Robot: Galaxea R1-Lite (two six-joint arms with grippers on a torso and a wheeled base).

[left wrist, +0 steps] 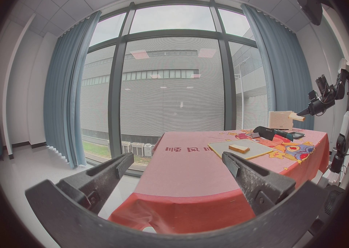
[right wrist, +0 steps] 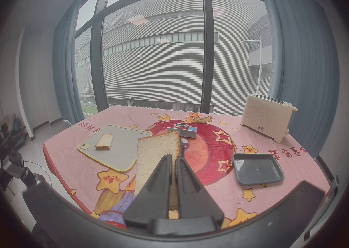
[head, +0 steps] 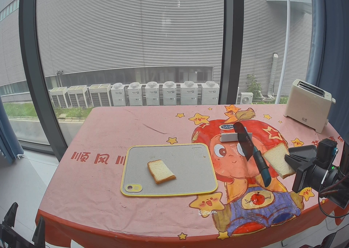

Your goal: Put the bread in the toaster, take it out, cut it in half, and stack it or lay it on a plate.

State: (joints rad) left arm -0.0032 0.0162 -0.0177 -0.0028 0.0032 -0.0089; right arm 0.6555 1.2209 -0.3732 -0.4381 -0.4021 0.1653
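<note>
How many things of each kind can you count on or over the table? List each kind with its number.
Cutting board: 1
Bread pieces: 2 (half slice on the cutting board, slice in the right gripper)
Knife: 1
Toaster: 1
Plate: 1
Small grey block: 1
Total: 7

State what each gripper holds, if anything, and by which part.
The right gripper is shut on a bread slice, pinching its flat faces near one edge. The left gripper is open and holds nothing.
</note>
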